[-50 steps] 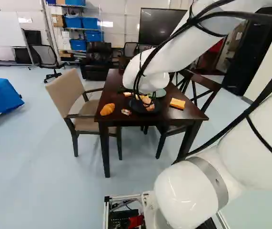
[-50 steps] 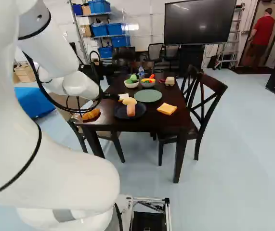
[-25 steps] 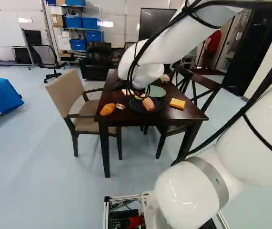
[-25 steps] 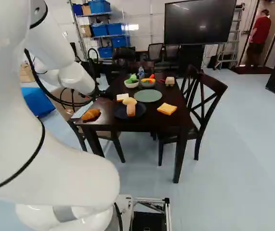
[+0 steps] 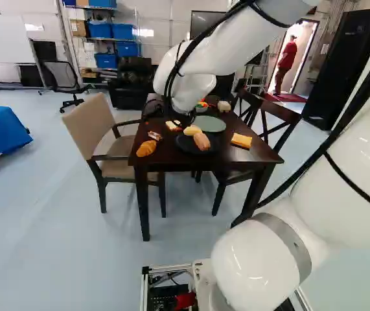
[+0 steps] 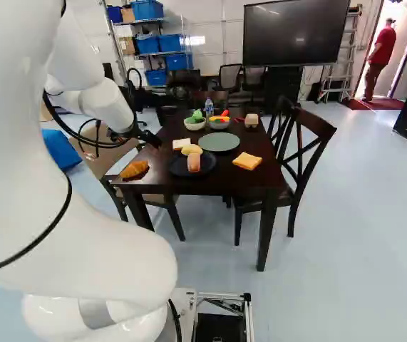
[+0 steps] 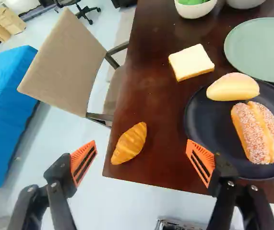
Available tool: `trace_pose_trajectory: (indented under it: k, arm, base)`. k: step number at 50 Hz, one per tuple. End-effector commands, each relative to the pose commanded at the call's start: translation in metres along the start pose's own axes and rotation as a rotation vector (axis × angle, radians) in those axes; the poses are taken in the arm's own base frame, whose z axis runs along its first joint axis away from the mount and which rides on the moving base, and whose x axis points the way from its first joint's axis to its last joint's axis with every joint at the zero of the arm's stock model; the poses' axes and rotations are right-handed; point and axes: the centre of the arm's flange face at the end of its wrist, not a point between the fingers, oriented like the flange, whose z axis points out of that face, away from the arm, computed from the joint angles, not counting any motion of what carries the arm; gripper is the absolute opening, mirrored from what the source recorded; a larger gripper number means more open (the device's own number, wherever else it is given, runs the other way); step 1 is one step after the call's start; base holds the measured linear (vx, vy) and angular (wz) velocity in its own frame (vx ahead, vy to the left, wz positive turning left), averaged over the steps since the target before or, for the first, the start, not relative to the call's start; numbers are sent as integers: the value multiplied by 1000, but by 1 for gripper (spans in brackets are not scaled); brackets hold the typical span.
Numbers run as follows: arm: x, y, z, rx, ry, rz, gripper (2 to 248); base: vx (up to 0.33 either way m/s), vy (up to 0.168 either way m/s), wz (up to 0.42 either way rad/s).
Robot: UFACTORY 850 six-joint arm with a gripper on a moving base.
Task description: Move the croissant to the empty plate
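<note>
Near table's edge — croissant (apart from black plate) | hand spread

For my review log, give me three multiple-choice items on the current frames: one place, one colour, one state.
1. Where is the croissant?
A) On the floor
B) On a chair
C) On the table

2. What colour is the empty plate?
A) Red
B) Green
C) Yellow

3. How do the fingers stand?
A) Open
B) Pressed together
C) Shut on the croissant

Key:
1 C: the wrist view shows it on the wood, near the edge.
2 B: its bare surface is greenish in the right base view.
3 A: they stand wide apart, gripping nothing.
</note>
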Motion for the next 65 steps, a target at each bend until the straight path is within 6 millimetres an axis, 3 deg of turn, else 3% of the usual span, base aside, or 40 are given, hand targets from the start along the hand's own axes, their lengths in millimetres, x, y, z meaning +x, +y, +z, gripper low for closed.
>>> trace_pose_trajectory:
  k: [19, 28, 65]
  arm:
    - [16, -28, 1, 39, -74, -31, 247]
    - [26, -32, -1, 41, -102, -52, 247]
    - [49, -42, 36, 5, -318, -141, 247]
  base:
    - [0, 0, 0]
    - [0, 0, 0]
    - [0, 0, 0]
